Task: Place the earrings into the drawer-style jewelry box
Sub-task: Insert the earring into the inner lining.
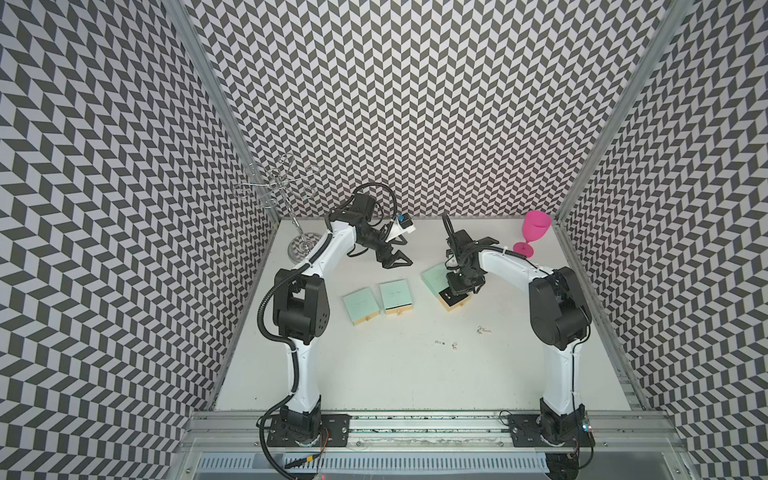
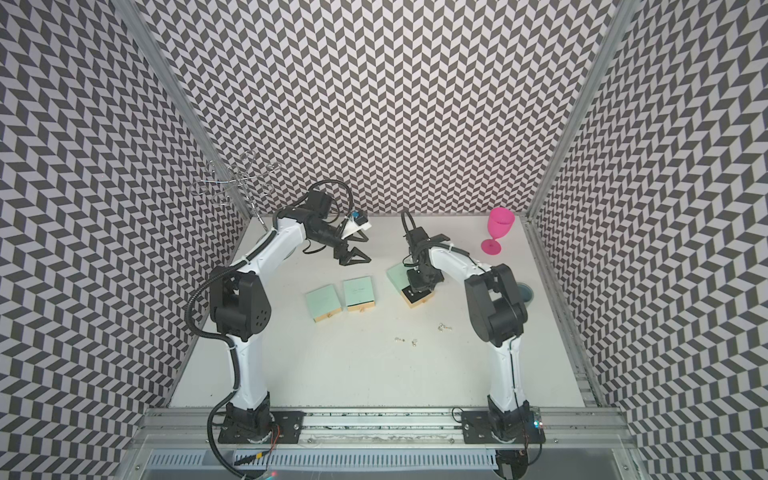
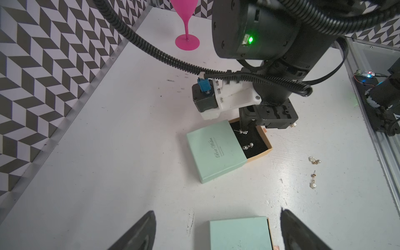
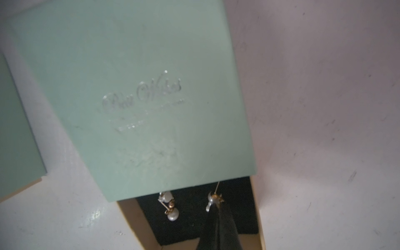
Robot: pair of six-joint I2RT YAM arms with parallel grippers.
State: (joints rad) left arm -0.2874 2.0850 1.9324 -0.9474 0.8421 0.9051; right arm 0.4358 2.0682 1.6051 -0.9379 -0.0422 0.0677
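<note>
White surface (image 1: 374, 374) fills the floor of a booth with chevron-patterned walls (image 1: 415, 104). Nearest the arm bases, loose earrings (image 1: 441, 343) lie in small clusters on the bare surface, with a further cluster (image 1: 484, 330) towards the right arm. Beyond them sit a closed mint box (image 1: 360, 306) and a second closed mint box (image 1: 395, 296), side by side and just apart. To their right, the open jewelry box (image 1: 434, 276) has its drawer (image 4: 127, 213) slid out towards the bases. On the drawer's black liner rest a pearl earring (image 4: 172, 214) and a second earring (image 4: 213, 199). The second one touches the tip of the right fingers (image 4: 218, 229), which are pressed together and point down into the drawer; whether they pinch it I cannot tell. Farther back, the left fingers (image 3: 140, 231) hang spread above the surface, holding nothing. At the rear stand a pink goblet (image 1: 536, 228) and a wire stand (image 1: 299, 248).
</note>
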